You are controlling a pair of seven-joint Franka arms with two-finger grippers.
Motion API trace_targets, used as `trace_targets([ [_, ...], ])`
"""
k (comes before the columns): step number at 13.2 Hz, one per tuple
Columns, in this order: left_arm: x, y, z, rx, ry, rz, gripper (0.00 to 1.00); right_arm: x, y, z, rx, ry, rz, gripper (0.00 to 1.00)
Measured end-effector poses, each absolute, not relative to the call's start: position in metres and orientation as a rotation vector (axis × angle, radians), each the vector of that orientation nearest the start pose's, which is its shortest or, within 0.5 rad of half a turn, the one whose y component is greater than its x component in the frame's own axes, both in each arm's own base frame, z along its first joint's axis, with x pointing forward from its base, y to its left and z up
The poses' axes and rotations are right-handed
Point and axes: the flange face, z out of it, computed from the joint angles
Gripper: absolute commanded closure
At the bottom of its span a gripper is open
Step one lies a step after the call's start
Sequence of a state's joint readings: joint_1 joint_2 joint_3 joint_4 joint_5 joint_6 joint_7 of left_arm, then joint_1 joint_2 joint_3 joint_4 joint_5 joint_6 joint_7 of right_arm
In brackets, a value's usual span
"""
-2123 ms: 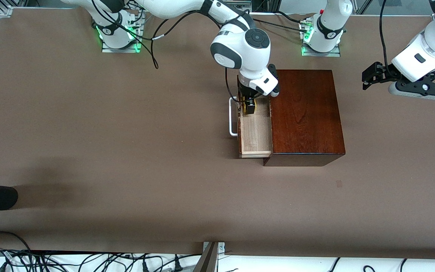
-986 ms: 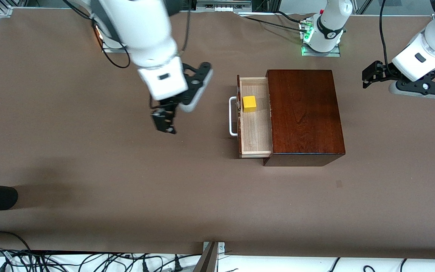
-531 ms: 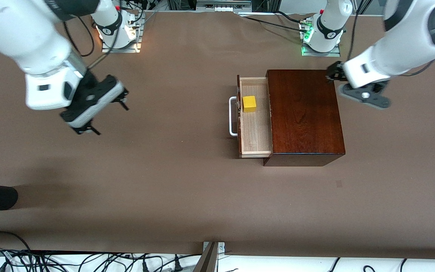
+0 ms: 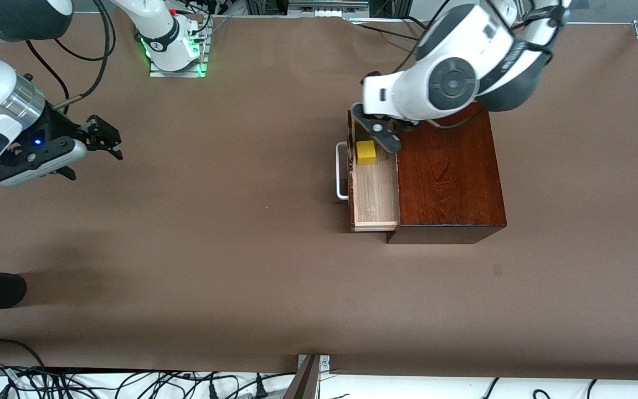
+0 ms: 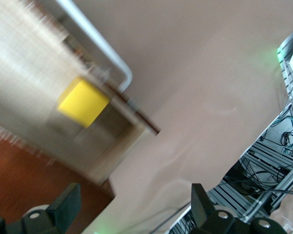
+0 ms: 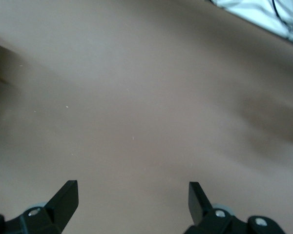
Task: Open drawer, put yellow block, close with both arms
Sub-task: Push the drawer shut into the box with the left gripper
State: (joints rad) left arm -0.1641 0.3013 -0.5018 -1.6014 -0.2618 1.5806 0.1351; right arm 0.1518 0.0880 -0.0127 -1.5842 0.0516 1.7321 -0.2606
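Closing the drawer point(image 4: 374, 191) is the step left, I judge, and the risk lies in how it gets pushed. The left gripper point(image 4: 359, 132) hangs over the drawer's end nearest the robot bases, just above the yellow block point(image 4: 366, 152); its fingers point(image 5: 64, 210) stand apart, holding nothing. If it drops straight down it could strike the block or the tray wall instead of the dark front. A push landing only at one end of the white bar handle point(image 4: 341, 170) might skew the tray and jam it in the wooden box point(image 4: 446, 172) — or shove the whole box along the table point(image 4: 241, 249).

The right gripper point(image 4: 94, 145) waits over bare table toward the right arm's end, well apart from the drawer, fingers spread wide and empty.

The block is a small bright yellow cube, sitting flat on the pale wood floor of the pulled-out tray, close to the handle-side wall.
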Motion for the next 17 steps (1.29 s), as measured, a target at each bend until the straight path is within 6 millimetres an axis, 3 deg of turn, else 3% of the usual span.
trace_targets([
  [3,0.464,-0.437,0.443,-3.005,1.578,0.407,0.0,0.57,0.061,0.582,-3.058,-0.462,-0.05,0.0],
  [5,0.464,-0.459,0.426,-2.876,1.807,0.252,0.0,0.569,0.044,0.586,-3.066,-0.416,-0.06,0.0],
  [7,0.471,-0.477,0.398,-2.702,2.004,0.097,0.0,0.569,0.04,0.587,-3.068,-0.407,-0.062,0.0],
  [10,0.467,-0.506,0.342,-2.43,2.152,-0.018,0.0,0.567,0.039,0.586,-3.084,-0.414,-0.038,0.0],
  [13,0.455,-0.516,0.302,-2.272,2.206,0.03,0.0,0.566,0.038,0.586,-3.086,-0.414,-0.022,0.0],
  [17,0.456,-0.496,0.282,-2.16,2.179,0.18,0.0,0.567,0.037,0.593,-3.103,-0.418,-0.038,0.0],
])
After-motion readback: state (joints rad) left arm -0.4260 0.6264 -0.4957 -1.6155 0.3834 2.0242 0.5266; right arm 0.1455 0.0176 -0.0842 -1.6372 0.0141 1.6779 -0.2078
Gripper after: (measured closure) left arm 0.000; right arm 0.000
